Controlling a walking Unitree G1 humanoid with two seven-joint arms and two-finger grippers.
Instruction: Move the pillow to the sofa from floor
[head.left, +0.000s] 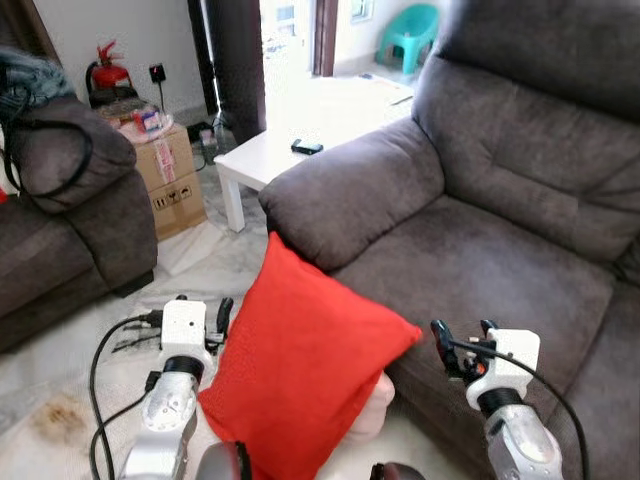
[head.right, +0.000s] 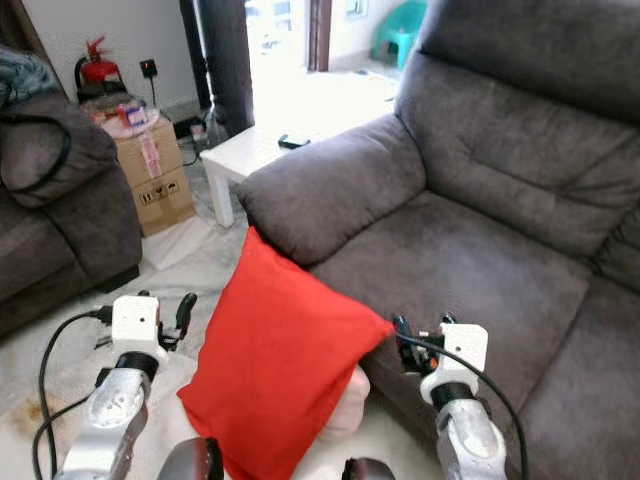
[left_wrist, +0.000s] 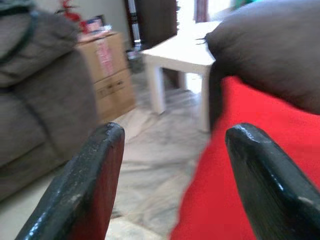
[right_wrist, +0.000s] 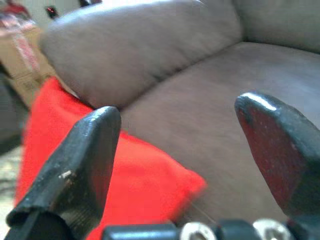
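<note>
A red pillow (head.left: 300, 370) stands on one corner on the floor, leaning against the front of the grey sofa (head.left: 480, 260) just below its armrest (head.left: 350, 190). My left gripper (head.left: 205, 310) is open at the pillow's left edge; in the left wrist view the red cloth (left_wrist: 260, 125) lies behind one finger. My right gripper (head.left: 463, 340) is open just right of the pillow's right corner, in front of the seat cushion. The right wrist view looks past its spread fingers at the pillow (right_wrist: 65, 125) and the armrest (right_wrist: 140, 45). Neither gripper has hold of anything.
A white low table (head.left: 270, 150) with a black remote (head.left: 306, 147) stands behind the armrest. A cardboard box (head.left: 170, 175) and a second dark sofa (head.left: 60, 220) are at the left. A pale object (head.left: 370, 410) lies under the pillow. Marble floor (head.left: 200, 260) runs between them.
</note>
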